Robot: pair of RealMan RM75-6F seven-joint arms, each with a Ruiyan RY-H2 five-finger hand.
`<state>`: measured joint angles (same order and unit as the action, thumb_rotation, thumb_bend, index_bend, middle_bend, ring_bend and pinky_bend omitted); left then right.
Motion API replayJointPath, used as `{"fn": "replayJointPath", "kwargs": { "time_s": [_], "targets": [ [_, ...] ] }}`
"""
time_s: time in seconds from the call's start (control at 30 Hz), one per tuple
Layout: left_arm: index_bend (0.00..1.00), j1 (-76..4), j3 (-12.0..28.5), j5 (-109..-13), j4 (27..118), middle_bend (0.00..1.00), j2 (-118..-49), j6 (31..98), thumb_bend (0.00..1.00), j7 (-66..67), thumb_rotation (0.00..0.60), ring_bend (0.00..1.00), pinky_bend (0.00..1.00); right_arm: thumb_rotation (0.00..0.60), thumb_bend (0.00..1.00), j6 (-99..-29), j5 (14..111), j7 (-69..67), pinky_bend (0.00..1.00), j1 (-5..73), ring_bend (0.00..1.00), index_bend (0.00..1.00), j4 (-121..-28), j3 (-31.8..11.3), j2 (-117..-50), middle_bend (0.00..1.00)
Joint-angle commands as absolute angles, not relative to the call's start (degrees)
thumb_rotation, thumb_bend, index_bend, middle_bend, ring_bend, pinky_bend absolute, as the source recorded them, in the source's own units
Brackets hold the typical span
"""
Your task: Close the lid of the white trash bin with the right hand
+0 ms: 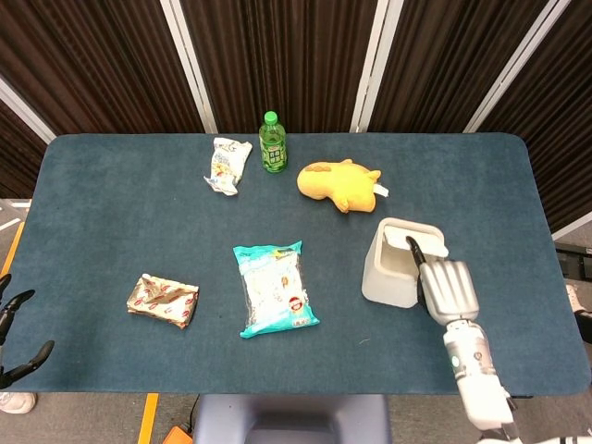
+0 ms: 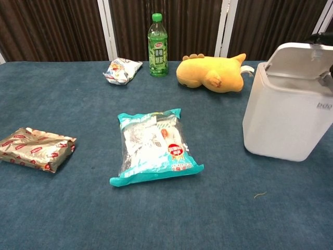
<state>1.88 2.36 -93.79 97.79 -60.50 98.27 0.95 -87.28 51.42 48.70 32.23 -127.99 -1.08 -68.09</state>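
Observation:
The white trash bin (image 1: 393, 268) stands on the right part of the table. Its lid (image 1: 418, 236) is only partly lowered, and the chest view shows the lid (image 2: 304, 54) still steeply raised, with the bin's opening largely uncovered. My right hand (image 1: 448, 288) hovers flat at the bin's near right side, fingers stretched out, holding nothing. Its dark thumb tip touches the lid's near edge. In the chest view only dark bits of it show at the right edge. My left hand (image 1: 13, 331) peeks in at the bottom left, fingers spread and empty.
On the blue table (image 1: 111, 213) lie a teal snack bag (image 1: 274, 289), a brown wrapper packet (image 1: 164, 301), a small white snack bag (image 1: 227, 165), a green bottle (image 1: 272, 142) and a yellow plush toy (image 1: 339, 183) just behind the bin.

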Motion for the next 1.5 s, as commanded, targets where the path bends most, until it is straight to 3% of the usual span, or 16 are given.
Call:
{"fn": "replayJointPath", "kwargs": {
  "time_s": [0.03,0.3,1.17,1.27,1.5],
  "targets": [
    [0.19,1.97,2.44,-93.78,97.69,0.0,-60.43,98.5,0.22,0.58,0.6,0.01,0.27,0.6,0.92,-88.73,58.2,48.9,0.69,28.26,0.69,0.21,-128.96,4.48,-66.79,0.82],
    [0.18,2.13,2.35,-94.02,97.38,0.0,-60.37,98.78,0.22,-0.1,0.6,0.01,0.27,0.6,0.92,-86.98,64.43,46.93,0.69,24.62,0.69,0.2,-126.74,8.23,-66.35,0.82],
    [0.18,2.3,2.5,-94.05,97.36,0.0,-60.34,99.15,0.22,-0.44,0.6,0.01,0.27,0.6,0.92,-71.83,51.95,42.15,0.69,26.48,0.69,0.11,-124.57,5.02,-62.97,0.82],
    [0.18,2.28,2.5,-94.07,97.38,0.0,-60.33,99.1,0.22,-0.45,0.6,0.01,0.27,0.6,0.92,-72.41,53.71,41.23,0.69,26.04,0.69,0.09,-124.27,4.85,-63.07,0.82],
    [0.17,2.25,2.34,-94.37,97.41,0.0,-60.36,98.99,0.22,-0.16,0.6,0.01,0.27,0.6,0.9,-77.49,67.76,33.51,0.69,21.24,0.68,0.02,-123.96,6.07,-61.45,0.82]
  ]
}}
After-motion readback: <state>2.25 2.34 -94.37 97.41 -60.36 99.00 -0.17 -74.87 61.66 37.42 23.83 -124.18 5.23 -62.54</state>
